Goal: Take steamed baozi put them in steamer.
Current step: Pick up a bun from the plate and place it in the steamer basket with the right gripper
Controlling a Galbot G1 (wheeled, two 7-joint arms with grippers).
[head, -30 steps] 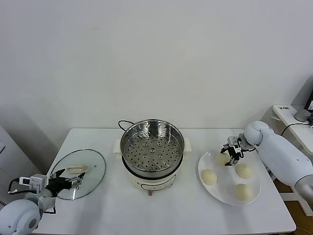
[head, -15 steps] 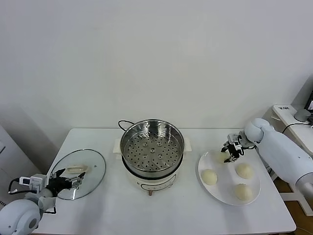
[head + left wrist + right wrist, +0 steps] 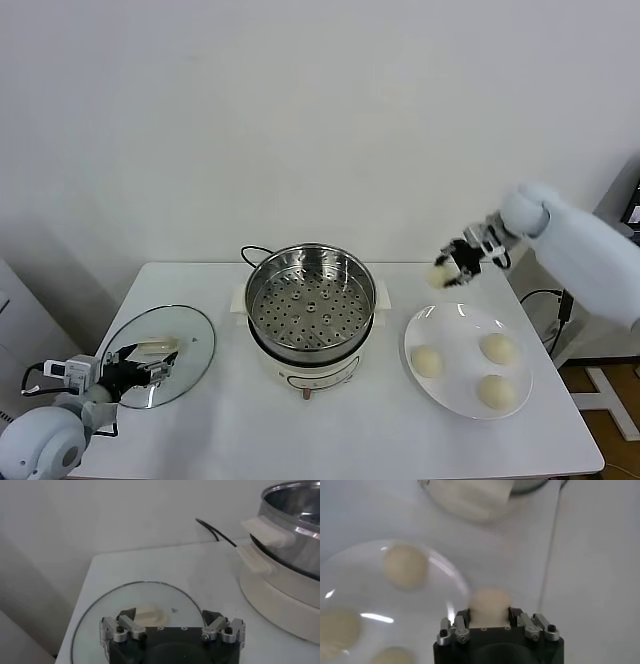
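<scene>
A white table (image 3: 200, 430) carries everything. At its middle stands the steamer (image 3: 311, 305), a shiny steel pot with a perforated tray inside, set on a white base with a black cord (image 3: 216, 531) trailing behind it; no bun lies in it. On the robot's left side of the steamer lies a round glass lid (image 3: 160, 354) with a white handle (image 3: 150, 614), flat on the table. On the robot's right side sits a white plate (image 3: 450, 325) holding three steamed baozi: one near the steamer side (image 3: 427, 361), one toward the far right (image 3: 498, 347) and one nearest the front edge (image 3: 493, 391), each apart from the others.

The right end effector (image 3: 452, 267) is raised in the air above the plate's far edge, between plate and steamer, its fingers closed on the fourth baozi (image 3: 490, 603), which sits between the two pads in the right wrist view.

The left end effector (image 3: 172, 627) hangs low over the near edge of the glass lid, fingers spread wide and holding nothing.
</scene>
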